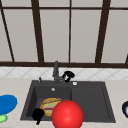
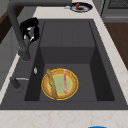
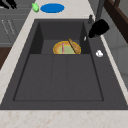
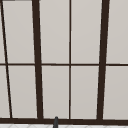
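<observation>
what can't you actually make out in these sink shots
- Yellow plate, front view: its near part is hidden behind the red ball.
- Left hand, front view: a dark blob, finger pose unreadable.
- Right hand beside the tap: contact with it unclear.
- Dark dish: cut off by the right edge.

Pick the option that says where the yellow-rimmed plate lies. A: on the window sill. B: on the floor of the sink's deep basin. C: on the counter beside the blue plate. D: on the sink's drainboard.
B: the yellow-rimmed plate lies flat on the bottom of the deep basin of the sink, below the faucet, as the left side view shows.
</observation>
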Available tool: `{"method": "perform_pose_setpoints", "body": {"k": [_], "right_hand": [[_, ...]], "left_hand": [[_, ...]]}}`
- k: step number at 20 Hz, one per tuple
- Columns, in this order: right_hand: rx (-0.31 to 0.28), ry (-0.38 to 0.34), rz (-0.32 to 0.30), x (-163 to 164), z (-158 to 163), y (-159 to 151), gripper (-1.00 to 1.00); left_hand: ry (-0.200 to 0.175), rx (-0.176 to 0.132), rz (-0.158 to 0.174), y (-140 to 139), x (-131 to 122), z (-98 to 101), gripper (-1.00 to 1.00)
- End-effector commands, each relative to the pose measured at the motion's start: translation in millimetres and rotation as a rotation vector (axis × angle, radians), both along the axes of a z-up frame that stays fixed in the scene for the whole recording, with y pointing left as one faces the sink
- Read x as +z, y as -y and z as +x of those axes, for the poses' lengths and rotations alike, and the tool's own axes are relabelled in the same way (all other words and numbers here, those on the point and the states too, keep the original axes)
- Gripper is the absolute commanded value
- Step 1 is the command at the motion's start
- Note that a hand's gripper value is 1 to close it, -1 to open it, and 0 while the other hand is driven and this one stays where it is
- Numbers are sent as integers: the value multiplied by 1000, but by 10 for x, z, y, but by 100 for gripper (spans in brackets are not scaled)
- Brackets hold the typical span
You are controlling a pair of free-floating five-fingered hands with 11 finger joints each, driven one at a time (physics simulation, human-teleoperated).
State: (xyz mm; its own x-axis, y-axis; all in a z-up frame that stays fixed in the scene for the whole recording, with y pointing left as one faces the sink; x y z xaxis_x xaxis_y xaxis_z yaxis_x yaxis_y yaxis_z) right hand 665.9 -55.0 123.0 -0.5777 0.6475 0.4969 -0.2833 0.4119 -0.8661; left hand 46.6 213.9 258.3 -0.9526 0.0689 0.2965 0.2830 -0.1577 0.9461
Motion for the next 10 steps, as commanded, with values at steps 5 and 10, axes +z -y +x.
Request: {"method": "perform_pose_setpoints", "body": {"k": [5, 10], "right_hand": [[-17, -5, 11, -139, -27, 64, 100], [-23, -12, 42, -168, -29, 94, 100]], "left_hand": [[0, 0, 0, 0, 0, 0, 0], [0, 0, 0, 0, 0, 0, 0]]}}
